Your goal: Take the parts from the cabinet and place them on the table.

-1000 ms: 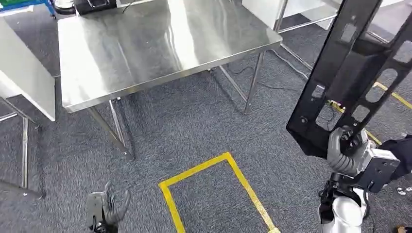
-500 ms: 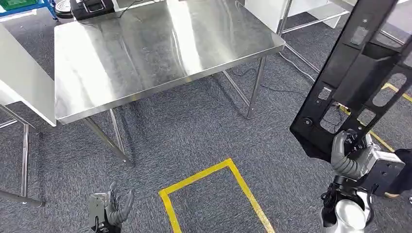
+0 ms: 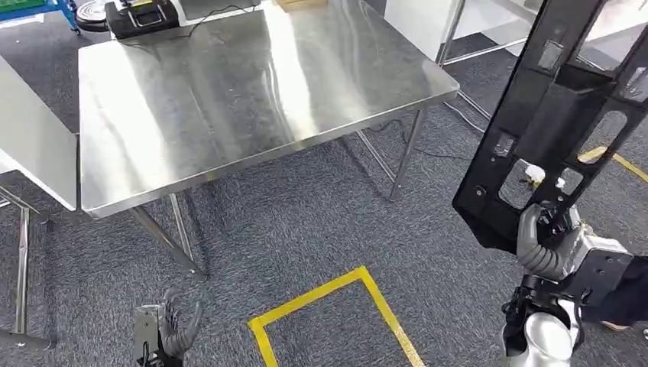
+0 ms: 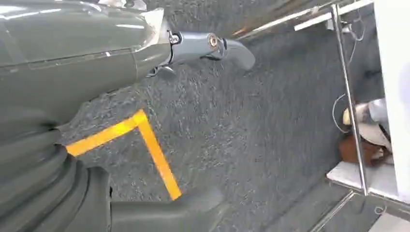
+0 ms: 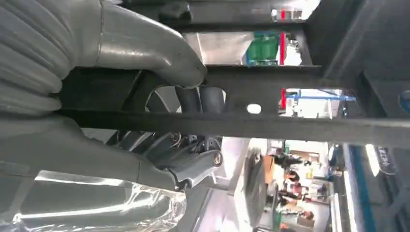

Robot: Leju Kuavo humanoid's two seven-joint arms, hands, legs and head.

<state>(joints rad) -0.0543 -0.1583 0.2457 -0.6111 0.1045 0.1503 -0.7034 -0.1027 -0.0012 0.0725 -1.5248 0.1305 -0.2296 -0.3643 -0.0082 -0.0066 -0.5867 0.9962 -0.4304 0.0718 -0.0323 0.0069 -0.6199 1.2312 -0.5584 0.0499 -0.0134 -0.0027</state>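
A large black frame part [image 3: 558, 115] with cut-outs stands upright at the right of the head view, held by its lower end in my right hand [image 3: 544, 238]. Seen from the right wrist, that hand's thumb and fingers [image 5: 188, 104] wrap a bar of the black part [image 5: 290, 123]. The steel table [image 3: 237, 92] lies ahead and to the left, its top bare near me. My left hand [image 3: 170, 330] hangs low over the carpet with fingers apart and nothing in it; the left wrist view shows its fingers [image 4: 212, 46] above the floor.
A yellow tape rectangle [image 3: 336, 306] marks the carpet in front of me. A black case [image 3: 141, 15] sits at the table's far edge. A white panel with metal legs stands at the left, and grey metal table legs [image 3: 451, 30] and a white panel at the back right.
The whole picture has shifted: the table now lies lower and nearer in the frame, so the camera has moved. My right hand still holds the black part upright; the left hand still hangs.
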